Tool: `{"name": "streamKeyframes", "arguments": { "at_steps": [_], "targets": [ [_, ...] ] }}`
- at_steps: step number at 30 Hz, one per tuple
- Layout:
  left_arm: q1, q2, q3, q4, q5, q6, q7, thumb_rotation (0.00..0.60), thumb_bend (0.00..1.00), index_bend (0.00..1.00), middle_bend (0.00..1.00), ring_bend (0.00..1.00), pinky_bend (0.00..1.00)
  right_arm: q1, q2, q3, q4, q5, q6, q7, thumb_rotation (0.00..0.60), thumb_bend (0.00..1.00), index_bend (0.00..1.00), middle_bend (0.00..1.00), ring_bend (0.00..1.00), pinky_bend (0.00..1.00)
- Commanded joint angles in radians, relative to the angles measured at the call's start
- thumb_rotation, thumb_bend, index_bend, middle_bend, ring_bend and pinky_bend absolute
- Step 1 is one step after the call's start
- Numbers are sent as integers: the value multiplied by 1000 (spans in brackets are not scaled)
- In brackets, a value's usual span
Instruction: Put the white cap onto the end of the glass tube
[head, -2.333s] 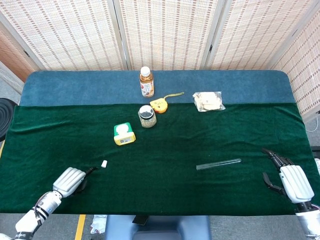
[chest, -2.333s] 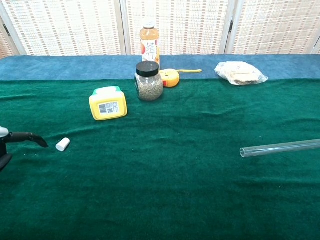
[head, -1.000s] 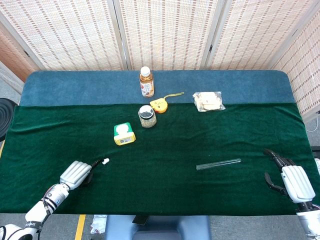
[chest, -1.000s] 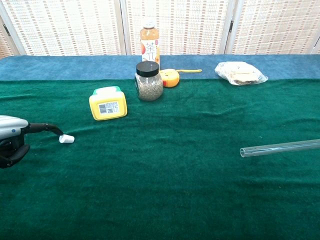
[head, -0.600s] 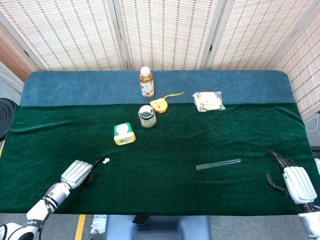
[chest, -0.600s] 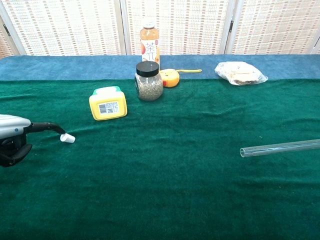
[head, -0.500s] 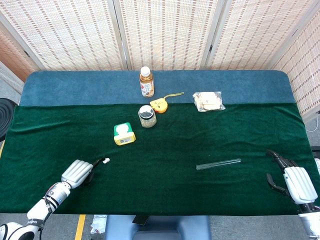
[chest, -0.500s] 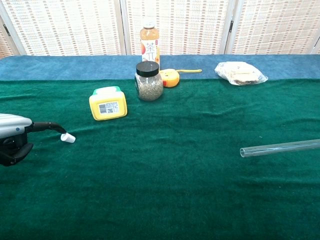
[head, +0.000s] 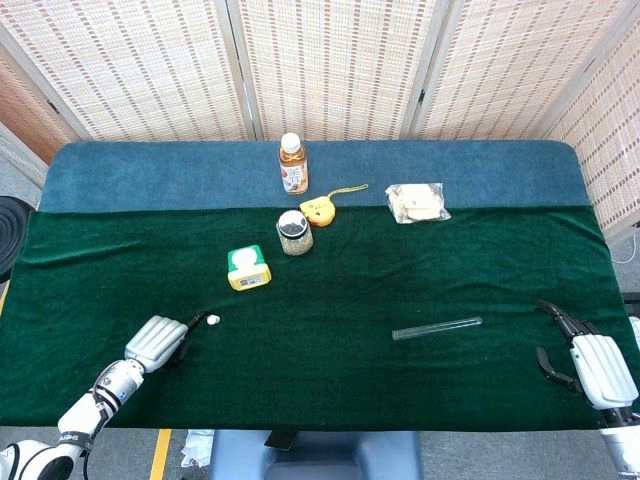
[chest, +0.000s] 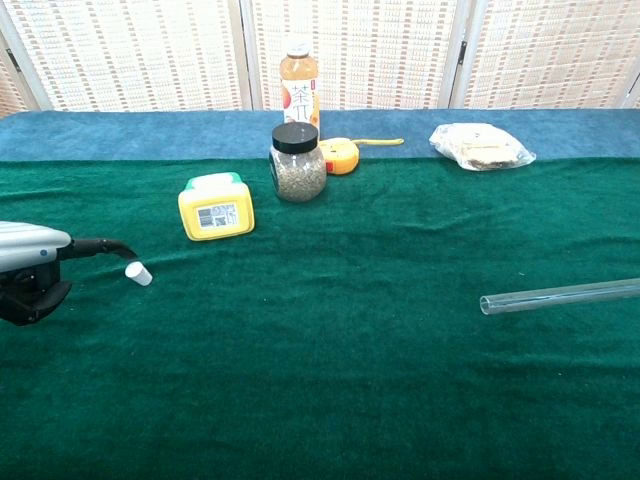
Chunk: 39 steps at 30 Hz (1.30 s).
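Left hand (chest: 35, 270) fingertip touches white cap (chest: 138, 274) — glass tube (chest: 560, 296) apart.

Behind the table (head: 320, 160) stands a folding screen (head: 330, 65) of pale woven panels in light frames, closing off the whole back of the room. The table wears a dark green cloth (head: 400, 280) across the front, with a blue strip (chest: 150, 135) running along the far edge. Grey floor (head: 15, 175) shows at the left, and down by the near edge there's a yellow line (head: 161, 452) on it. Light is even, soft shadows only.
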Motion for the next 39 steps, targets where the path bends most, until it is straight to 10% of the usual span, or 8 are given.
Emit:
{"name": "streamKeyframes", "arguments": {
  "at_steps": [1,21,29,39],
  "targets": [
    [-3,0,1,-2,-6,0,3,600,834,85,1000,929,781,0,0,0,0,0,-1,0,600,546,112,262,317,285],
    [5,10,-29,-12,-11,78,-30,600,826,70,1000,923,781,-8,1,2,10,2,7,14,600,546,112,264,323,285],
    [65,-83,-36,96,160,280,-115,600,464,328,1000,902,784,-2,0,3,9,-7,3,12,600,546,112,264,332,285],
    [61,-182,-30,220,211,295,-118,600,391,440,1000,928,812,2,4,2,3,-9,-4,7,600,546,112,265,339,285]
  ]
}}
